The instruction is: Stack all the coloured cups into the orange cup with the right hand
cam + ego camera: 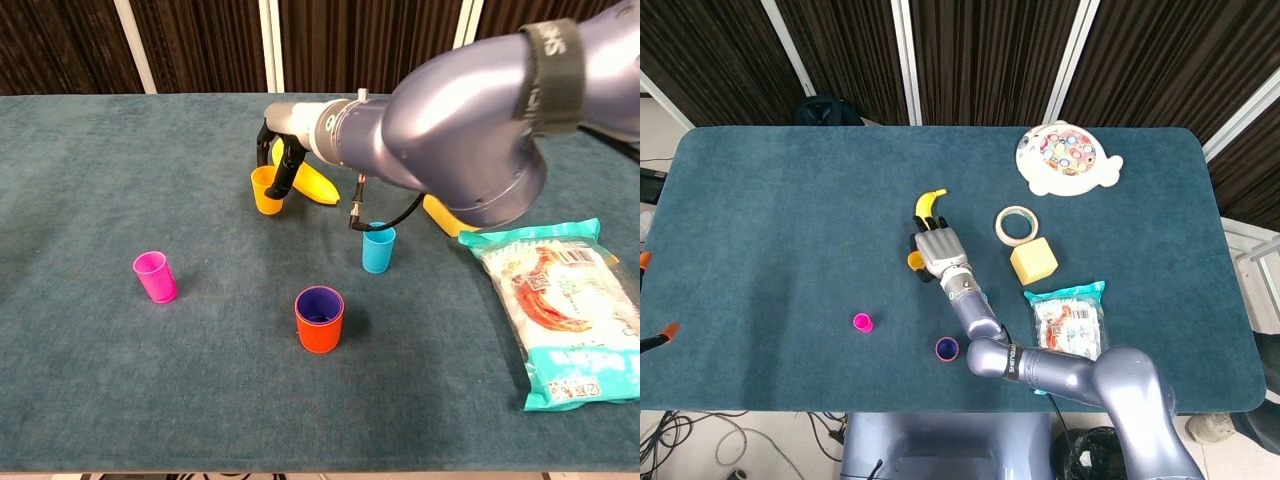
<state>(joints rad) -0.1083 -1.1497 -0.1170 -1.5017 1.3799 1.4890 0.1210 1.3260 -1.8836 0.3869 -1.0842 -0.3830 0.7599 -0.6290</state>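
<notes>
My right hand (285, 150) (940, 250) grips a yellow cup (266, 190) (915, 261) by its rim, the cup tilted and held just above the cloth in front of a banana. The orange cup (319, 334) stands nearer the front edge with a purple cup (319, 301) (947, 348) nested inside it. A blue cup (378, 248) stands upright to the right of my hand, under the forearm. A pink cup (155, 277) (862, 322) stands alone at the left. My left hand's fingertips show at the left edge of the head view.
The banana (930, 204) lies right behind my right hand. A tape roll (1016, 225), a yellow block (1033, 261) and a snack bag (550, 300) sit to the right. A white fish-shaped toy board (1068, 158) lies at the far right.
</notes>
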